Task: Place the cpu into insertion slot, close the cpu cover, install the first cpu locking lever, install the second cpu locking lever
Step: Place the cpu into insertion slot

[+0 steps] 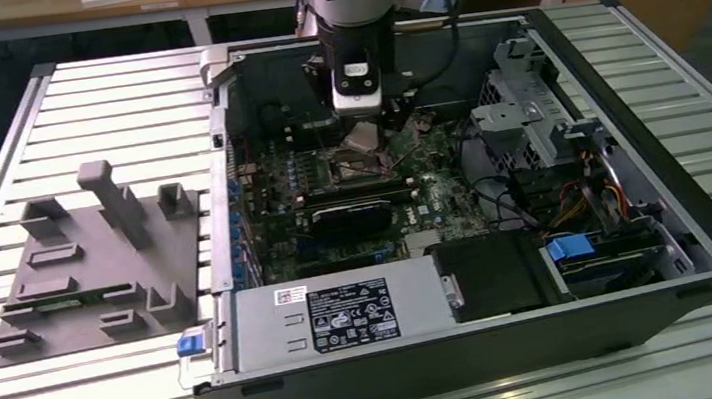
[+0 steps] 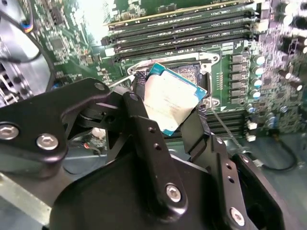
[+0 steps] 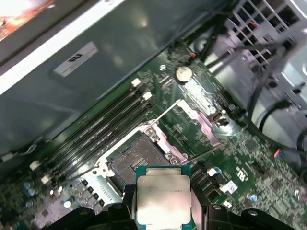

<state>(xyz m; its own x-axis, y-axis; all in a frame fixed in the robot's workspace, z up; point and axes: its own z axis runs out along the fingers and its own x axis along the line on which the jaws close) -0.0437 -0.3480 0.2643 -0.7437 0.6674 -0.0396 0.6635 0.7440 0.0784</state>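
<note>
- Claw (image 2: 169,108) is clamped on the cpu (image 3: 163,197), with black fingers (image 2: 144,129) pinching two opposite edges.
- The cpu sits clear of the insertion slot (image 3: 136,160), close by and not seated. It looks tilted in the second wrist view.
- The slot's dark centre is bare, and the cpu cover (image 3: 202,122) is swung open beside it.
- Exterior view: the arm reaches down into the open computer case (image 1: 658,256) on the slatted worktop (image 1: 76,101). A grey fixture block (image 1: 94,259) sits at the exterior view's left.

One cpu (image 3: 163,199), one insertion slot (image 3: 136,160), one cpu cover (image 3: 202,122).
</note>
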